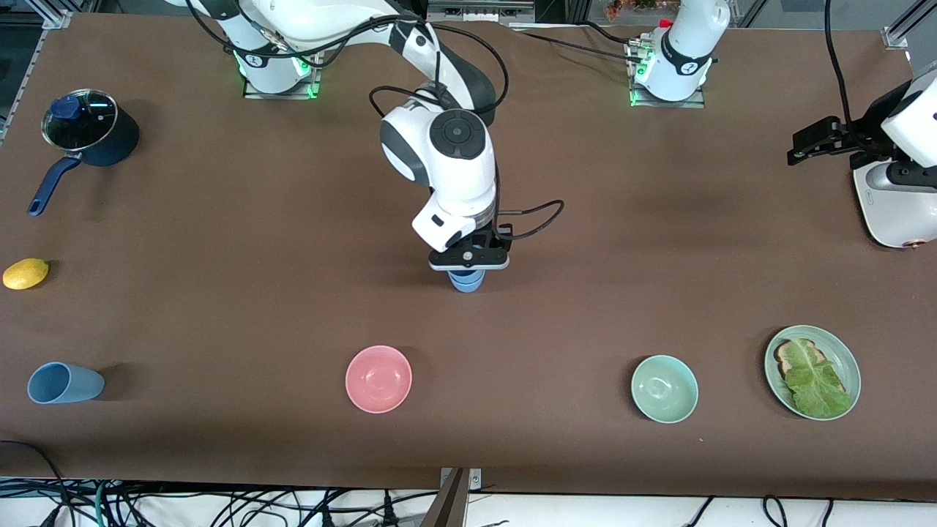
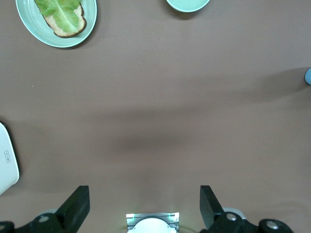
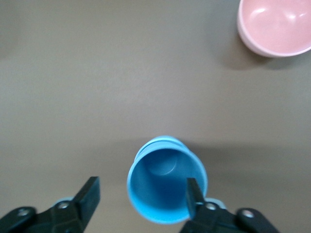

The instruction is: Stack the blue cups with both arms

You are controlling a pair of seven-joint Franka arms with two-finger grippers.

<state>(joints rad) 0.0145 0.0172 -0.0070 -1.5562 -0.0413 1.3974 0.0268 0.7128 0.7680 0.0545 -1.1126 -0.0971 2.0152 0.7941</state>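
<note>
Two light-blue cups stand one inside the other, upright, mouth up, in the middle of the table. My right gripper [image 1: 468, 263] is straight above them and low over the upper cup's mouth. In the right wrist view the cups sit between the open jaws of the right gripper [image 3: 142, 190]. One finger [image 3: 194, 194] is at the upper cup's rim and the other [image 3: 90, 194] stands clear of it. A third blue cup [image 1: 64, 383] lies on its side at the right arm's end, near the front camera. My left gripper [image 1: 805, 145] [image 2: 145, 196] waits high over the left arm's end, open and empty.
A pink bowl [image 1: 378, 378] and a mint-green bowl [image 1: 664, 389] sit nearer the front camera than the standing cups. A green plate [image 1: 849, 366] with toast and lettuce is beside the mint bowl. A dark-blue lidded saucepan [image 1: 91, 135] and a lemon [image 1: 25, 273] are at the right arm's end.
</note>
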